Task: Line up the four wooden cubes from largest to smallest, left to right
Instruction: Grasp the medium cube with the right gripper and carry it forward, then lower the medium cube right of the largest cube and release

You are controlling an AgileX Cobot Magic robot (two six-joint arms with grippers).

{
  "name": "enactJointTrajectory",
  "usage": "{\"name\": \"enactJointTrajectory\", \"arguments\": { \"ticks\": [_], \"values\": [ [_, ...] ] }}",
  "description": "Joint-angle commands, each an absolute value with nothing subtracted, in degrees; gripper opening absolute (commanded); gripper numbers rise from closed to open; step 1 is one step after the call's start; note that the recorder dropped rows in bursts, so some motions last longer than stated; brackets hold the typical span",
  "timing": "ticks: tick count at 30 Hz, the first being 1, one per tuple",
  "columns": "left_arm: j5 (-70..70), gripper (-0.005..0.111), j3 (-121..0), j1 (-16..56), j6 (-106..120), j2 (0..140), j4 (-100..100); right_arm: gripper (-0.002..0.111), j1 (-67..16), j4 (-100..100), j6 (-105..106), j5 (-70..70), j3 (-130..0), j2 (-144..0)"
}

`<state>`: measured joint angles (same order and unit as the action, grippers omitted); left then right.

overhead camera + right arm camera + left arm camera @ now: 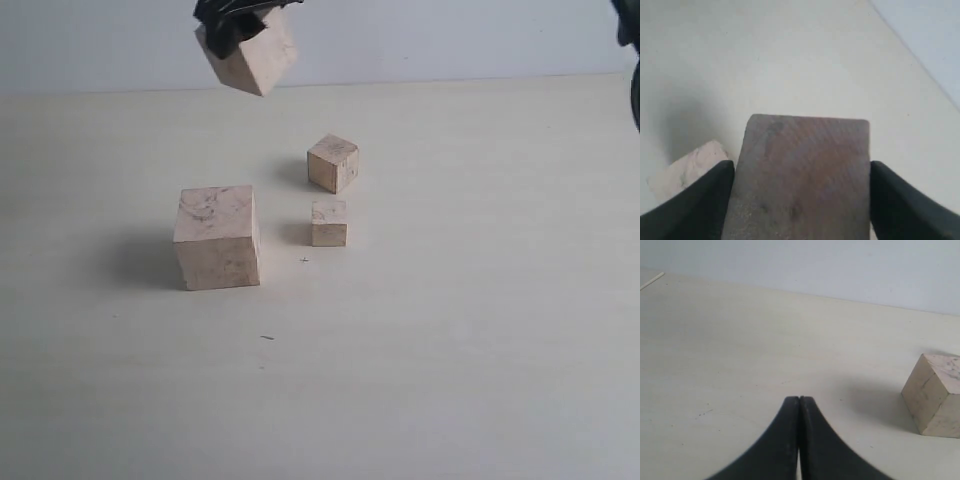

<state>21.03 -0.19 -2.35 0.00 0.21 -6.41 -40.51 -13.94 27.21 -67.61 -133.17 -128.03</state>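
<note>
1. Exterior:
   - The largest cube (217,238) sits flat on the surface (480,380).
   - The smallest cube (329,222) is just right of the largest cube, not touching it.
   - The third cube (333,163) is right of the largest cube and further back, turned corner-on.
   - The second cube (250,58) is in the air, tilted, above and behind the largest cube, clamped in the right tool (235,22).
2. Left wrist:
   - The left tool (799,407) is fully closed, fingers pressed together, holding nothing.
   - A lone cube (935,395) rests on the surface, clear of the tool. Can't tell which one it is.
3. Right wrist:
   - The right tool (802,200) has its jaws wide apart, one finger on each side of the second cube (802,165), gripping it.
   - A lower cube (687,172) on the surface is partly hidden by a finger. Can't tell which one it is.
</note>
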Motion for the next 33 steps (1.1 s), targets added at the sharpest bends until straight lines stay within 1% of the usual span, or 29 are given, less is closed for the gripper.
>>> {"name": "enactJointTrajectory", "arguments": {
  "ticks": [1, 3, 5, 12, 16, 20, 24, 27, 33],
  "values": [
    [20.74, 0.000, 0.00, -2.02, 0.00, 0.00, -6.70, 0.000, -33.62, -28.29, 38.17, -69.96, -132.28, -127.67],
    [20.74, 0.000, 0.00, -2.02, 0.00, 0.00, -6.70, 0.000, -31.17, -34.31, 42.66, -69.96, -129.19, -127.00],
    [20.74, 0.000, 0.00, -2.02, 0.00, 0.00, -6.70, 0.000, -30.17, -33.58, 46.13, -69.96, -125.55, -126.12],
    [20.74, 0.000, 0.00, -2.02, 0.00, 0.00, -6.70, 0.000, -29.91, -37.74, 59.11, -69.96, -112.09, -125.32],
    [20.74, 0.000, 0.00, -2.02, 0.00, 0.00, -6.70, 0.000, -30.01, -38.81, 62.37, -69.96, -105.77, -125.32],
    [20.74, 0.000, 0.00, -2.02, 0.00, 0.00, -6.70, 0.000, -30.01, -40.90, 69.26, -69.96, -102.11, -125.45],
    [20.74, 0.000, 0.00, -2.02, 0.00, 0.00, -6.70, 0.000, -30.01, -45.88, 85.69, -69.96, -98.94, -125.45],
    [20.74, 0.000, 0.00, -2.02, 0.00, 0.00, -6.70, 0.000, -30.01, -46.12, 93.27, -69.96, -97.51, -125.73],
    [20.74, 0.000, 0.00, -2.02, 0.00, 0.00, -6.70, 0.000, -30.01, -46.52, 93.46, -69.96, -97.38, -128.09]
  ]
}}
